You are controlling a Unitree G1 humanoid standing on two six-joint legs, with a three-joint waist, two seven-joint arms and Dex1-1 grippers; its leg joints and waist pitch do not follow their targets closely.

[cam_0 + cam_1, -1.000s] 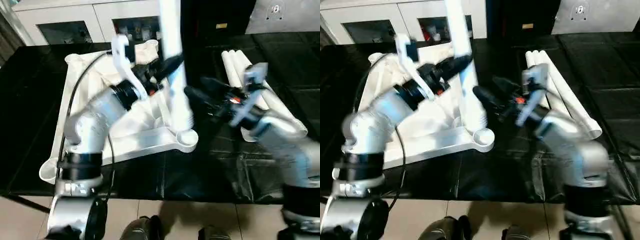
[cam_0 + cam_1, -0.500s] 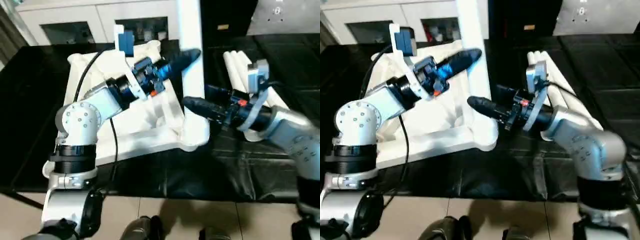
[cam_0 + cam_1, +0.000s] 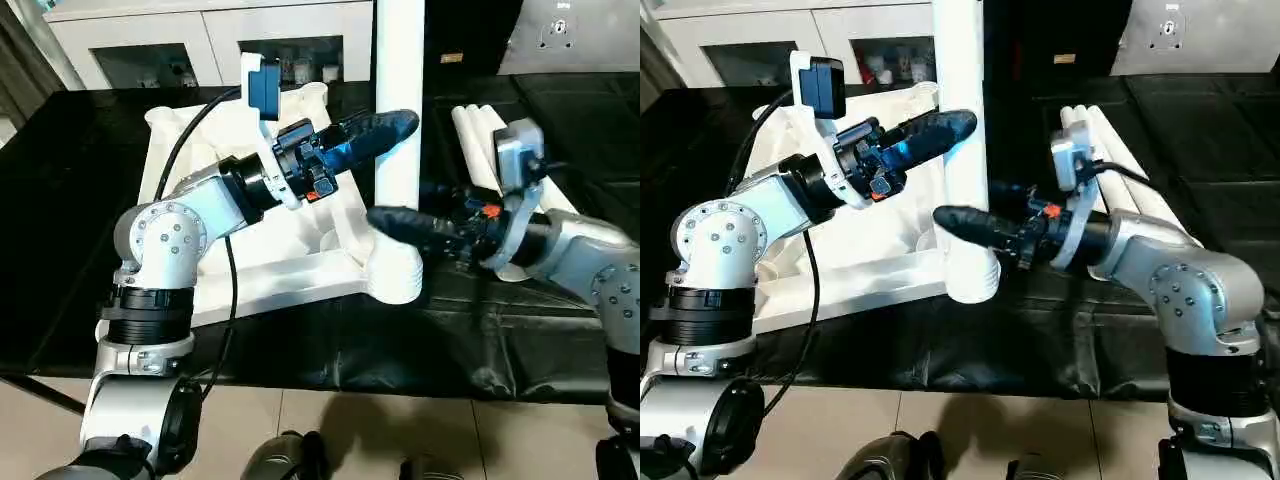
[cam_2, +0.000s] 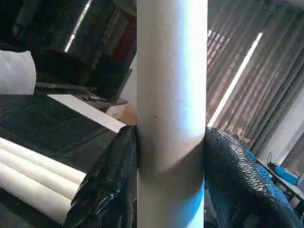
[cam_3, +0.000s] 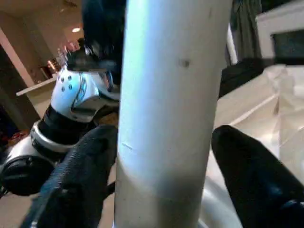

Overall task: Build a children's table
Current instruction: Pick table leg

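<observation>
seating this upright leg (image 3: 398, 120) in the near right corner socket (image 3: 393, 278): right gripper (image 5: 164, 156) straddles it low, not clamped yet, so keep it plumb; left gripper (image 4: 171, 156) pinches it higher; spare legs (image 3: 480, 130) lie far right.

light: bright, even | head views sharp; wrist close-ups soft
</observation>
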